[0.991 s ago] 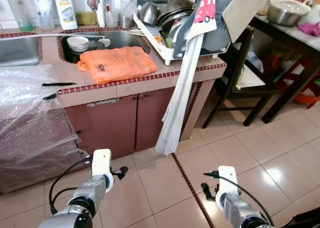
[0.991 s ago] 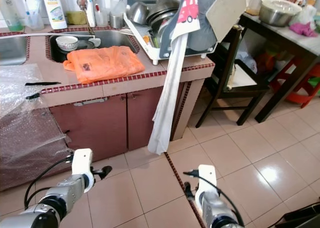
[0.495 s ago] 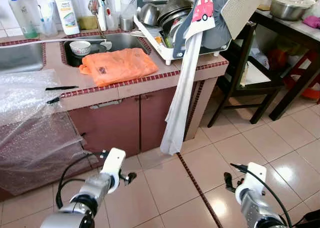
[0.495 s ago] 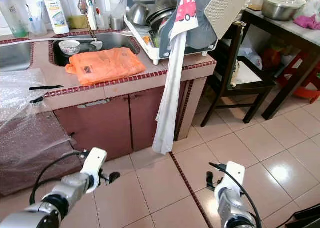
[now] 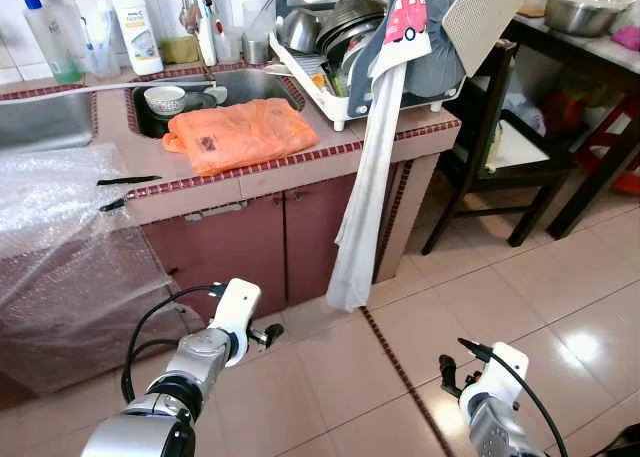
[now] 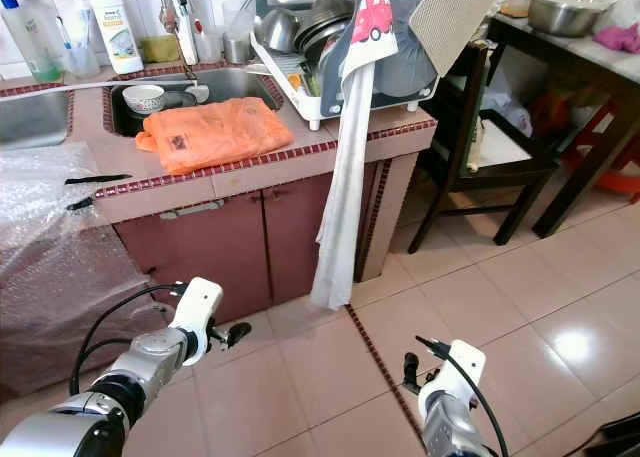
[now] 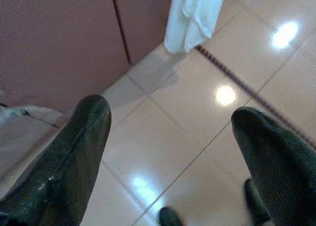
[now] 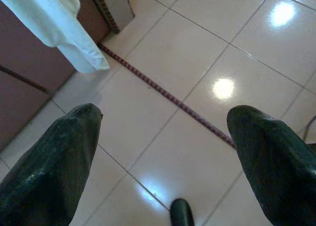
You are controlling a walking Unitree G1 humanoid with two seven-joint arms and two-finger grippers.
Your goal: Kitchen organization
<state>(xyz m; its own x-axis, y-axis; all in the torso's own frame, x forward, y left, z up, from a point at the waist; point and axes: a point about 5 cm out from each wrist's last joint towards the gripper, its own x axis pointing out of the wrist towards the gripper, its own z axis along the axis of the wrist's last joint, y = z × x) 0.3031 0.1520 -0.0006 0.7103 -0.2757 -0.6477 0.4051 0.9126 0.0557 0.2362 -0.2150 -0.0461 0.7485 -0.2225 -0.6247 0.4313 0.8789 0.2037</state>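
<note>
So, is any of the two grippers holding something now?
No. The left gripper and the right gripper are both open, with only floor tiles between their fingers.

right tool (image 8: 163,157) spread, empty | tiled floor (image 8: 187,63) | white cloth (image 8: 54,23) hanging

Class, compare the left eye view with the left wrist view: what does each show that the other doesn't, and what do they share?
Left eye view alone: the orange plastic bag on the tiled counter, the white dish rack and the right gripper. Left wrist view alone: a close look at the left gripper, its black fingers spread apart. Shared: the hanging white cloth, maroon cabinet doors and beige floor tiles.
</note>
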